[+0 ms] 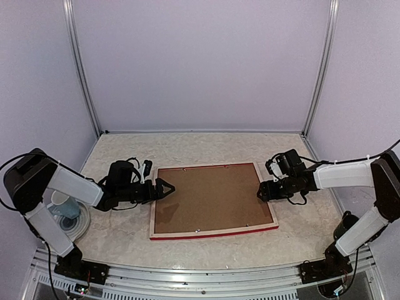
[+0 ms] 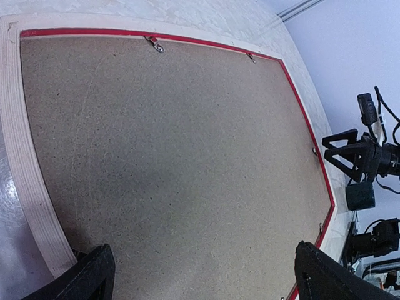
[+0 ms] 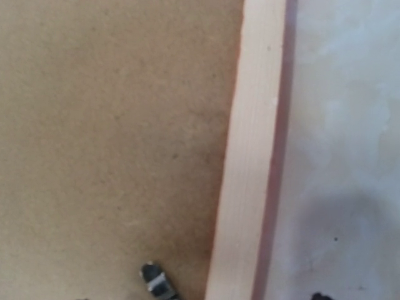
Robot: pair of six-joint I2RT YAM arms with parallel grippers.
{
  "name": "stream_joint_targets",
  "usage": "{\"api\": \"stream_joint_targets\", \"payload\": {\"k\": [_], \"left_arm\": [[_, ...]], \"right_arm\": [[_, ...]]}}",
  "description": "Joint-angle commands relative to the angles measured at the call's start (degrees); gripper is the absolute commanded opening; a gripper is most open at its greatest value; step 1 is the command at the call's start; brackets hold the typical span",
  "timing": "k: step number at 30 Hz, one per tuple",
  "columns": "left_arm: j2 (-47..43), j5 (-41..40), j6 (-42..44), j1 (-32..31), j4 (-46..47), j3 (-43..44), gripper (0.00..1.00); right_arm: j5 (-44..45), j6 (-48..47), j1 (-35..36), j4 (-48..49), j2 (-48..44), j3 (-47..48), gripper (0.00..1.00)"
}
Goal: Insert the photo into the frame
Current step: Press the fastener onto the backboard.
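The frame (image 1: 212, 232) was laid face down at the counter's middle, with the brown hardboard backing panel (image 1: 209, 200) seated in it. The left gripper (image 1: 167, 188) was spread wide at its left edge, nothing grasped. The right gripper (image 1: 261, 190) seemed parted astride the right rail, nothing clamped.
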Motion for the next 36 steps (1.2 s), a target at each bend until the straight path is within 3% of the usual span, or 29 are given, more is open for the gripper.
{"api": "stream_joint_targets", "payload": {"k": [1,13,22,30,36], "left_arm": [[1.8,0.8,-0.5,0.7,-4.0,-0.1,0.99],[2.2,1.4,-0.5,0.9,-4.1,0.4,0.99],[2.4,1.6,-0.5,1.2,-4.3,0.5,0.99],[2.8,1.7,-0.6,1.4,-4.4,0.7,0.99],[2.9,1.6,-0.6,1.4,-4.5,0.7,0.99]], "right_arm": [[1.2,-0.8,-0.4,-0.6,2.0,2.0,0.75],[3.3,-1.0,-0.4,0.2,4.6,3.2,0.62],[3.5,-1.3,-0.5,0.4,6.5,3.7,0.61],[3.8,-1.0,-0.4,0.8,6.3,3.0,0.44],[4.0,-1.0,-0.4,0.6,6.9,3.0,0.41]]}}
